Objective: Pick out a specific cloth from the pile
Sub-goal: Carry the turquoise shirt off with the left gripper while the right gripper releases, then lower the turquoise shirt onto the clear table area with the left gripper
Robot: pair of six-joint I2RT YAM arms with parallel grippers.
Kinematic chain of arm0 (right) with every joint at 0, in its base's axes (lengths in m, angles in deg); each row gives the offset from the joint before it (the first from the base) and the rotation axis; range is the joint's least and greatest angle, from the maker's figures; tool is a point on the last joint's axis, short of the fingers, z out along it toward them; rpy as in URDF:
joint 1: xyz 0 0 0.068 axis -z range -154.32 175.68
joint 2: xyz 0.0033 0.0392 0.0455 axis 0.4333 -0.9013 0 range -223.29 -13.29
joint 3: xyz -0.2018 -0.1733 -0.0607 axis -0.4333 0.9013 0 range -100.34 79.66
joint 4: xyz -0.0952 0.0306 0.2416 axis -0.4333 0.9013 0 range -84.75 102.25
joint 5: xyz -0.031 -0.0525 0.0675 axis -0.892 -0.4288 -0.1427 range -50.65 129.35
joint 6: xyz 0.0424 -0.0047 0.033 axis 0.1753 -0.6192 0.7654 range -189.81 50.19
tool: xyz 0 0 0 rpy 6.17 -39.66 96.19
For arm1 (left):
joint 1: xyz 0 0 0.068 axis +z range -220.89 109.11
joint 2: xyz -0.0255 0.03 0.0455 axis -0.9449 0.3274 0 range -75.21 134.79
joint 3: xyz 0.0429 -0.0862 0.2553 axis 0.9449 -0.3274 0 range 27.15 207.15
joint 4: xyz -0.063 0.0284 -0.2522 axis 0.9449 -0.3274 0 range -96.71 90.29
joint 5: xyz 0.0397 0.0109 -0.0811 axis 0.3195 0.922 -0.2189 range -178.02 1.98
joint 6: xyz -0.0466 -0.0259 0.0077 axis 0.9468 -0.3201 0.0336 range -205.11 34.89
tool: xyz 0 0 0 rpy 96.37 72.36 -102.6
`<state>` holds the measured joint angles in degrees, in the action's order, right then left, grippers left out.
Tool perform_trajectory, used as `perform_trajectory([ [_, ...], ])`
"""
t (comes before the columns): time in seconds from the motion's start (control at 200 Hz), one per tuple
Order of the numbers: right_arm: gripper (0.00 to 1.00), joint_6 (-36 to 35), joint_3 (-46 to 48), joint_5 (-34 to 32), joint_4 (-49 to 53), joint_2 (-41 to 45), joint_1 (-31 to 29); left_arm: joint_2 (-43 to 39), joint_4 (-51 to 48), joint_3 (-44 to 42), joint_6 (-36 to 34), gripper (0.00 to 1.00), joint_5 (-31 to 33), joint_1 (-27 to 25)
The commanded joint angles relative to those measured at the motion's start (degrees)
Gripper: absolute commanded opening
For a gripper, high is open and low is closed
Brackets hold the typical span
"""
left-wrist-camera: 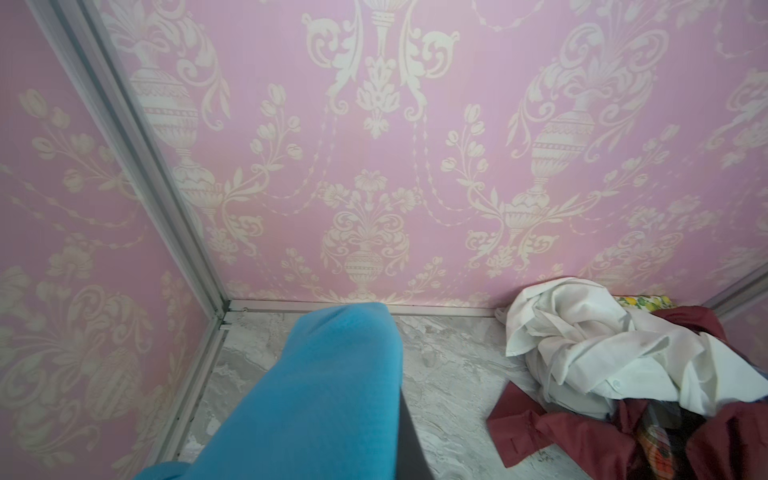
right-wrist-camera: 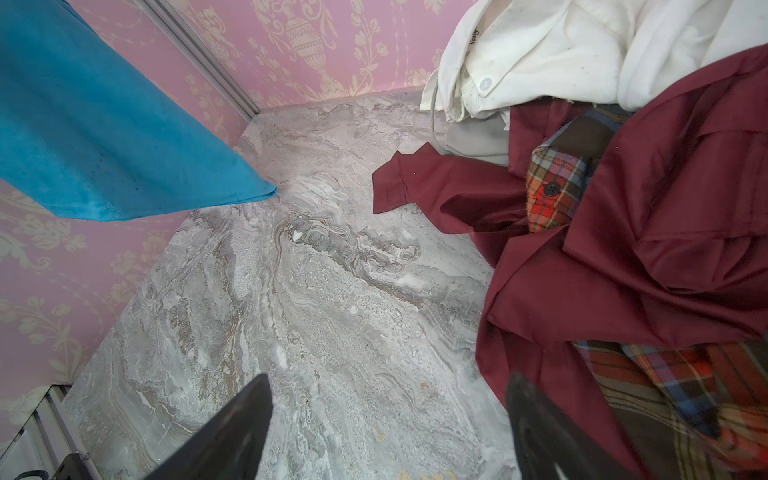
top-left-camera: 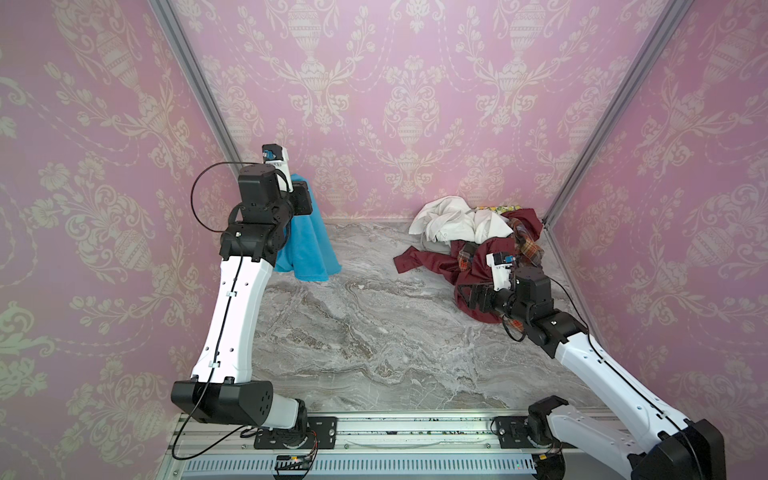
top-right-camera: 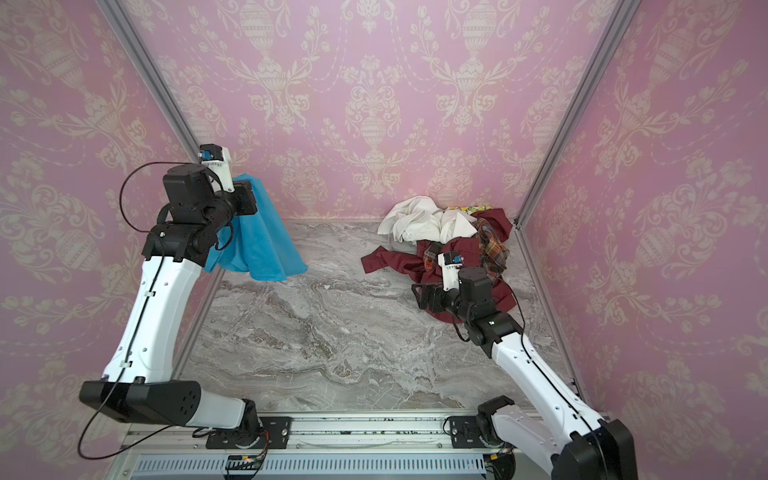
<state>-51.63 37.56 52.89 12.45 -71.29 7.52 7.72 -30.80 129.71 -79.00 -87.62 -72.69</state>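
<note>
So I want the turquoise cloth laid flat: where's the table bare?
The marble table is bare across middle and near side, between the hanging turquoise cloth and the pile. Crowded: far right corner, where the pile lies, right gripper at its edge.

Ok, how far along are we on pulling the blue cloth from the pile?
Done: the blue cloth hangs apart from the pile. In hand: the shut left claw holds it up at far left; the right claw is open and empty beside the maroon shirt. Left: probably only setting it down.
</note>
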Motion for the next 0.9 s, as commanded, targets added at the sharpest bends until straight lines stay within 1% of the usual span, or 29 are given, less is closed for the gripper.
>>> perform_trajectory([
  [0.0, 0.89, 0.43, -0.08, -0.17, -2.79, -0.78, -0.9, 0.43, -1.66, 1.06, -4.52, 0.0, 8.18, 0.99],
  [0.075, 0.89, 0.27, -0.02, -0.61, -3.36, -1.16, -1.4, 1.27, -0.35, 0.28, -4.96, 0.0, 11.88, 1.09],
  [0.155, 0.89, 0.46, 0.52, -0.53, -4.28, -1.58, -1.58, 2.75, 0.89, -0.89, -4.86, 0.0, 14.28, 1.02],
  [0.45, 0.89, 0.51, 1.41, -1.37, -5.05, -3.17, -1.91, 9.83, 8.47, -8.26, 0.3, 0.0, 18.45, 0.75],
  [0.58, 0.89, 0.51, 1.2, -2.1, -5.36, -3.76, -1.98, 13.65, 10.34, -9.22, 0.89, 0.0, 22.2, 0.11],
  [0.7, 0.88, 0.86, 1.06, -2.77, -5.68, -4.84, -1.97, 17.52, 10.74, -9.61, 0.97, 0.0, 23.26, -0.19],
  [0.891, 0.88, 1.03, 1.04, -4.74, -4.79, -5.54, -1.98, 21.87, 12.61, -13.18, 2.22, 0.0, 23.64, -0.78],
])
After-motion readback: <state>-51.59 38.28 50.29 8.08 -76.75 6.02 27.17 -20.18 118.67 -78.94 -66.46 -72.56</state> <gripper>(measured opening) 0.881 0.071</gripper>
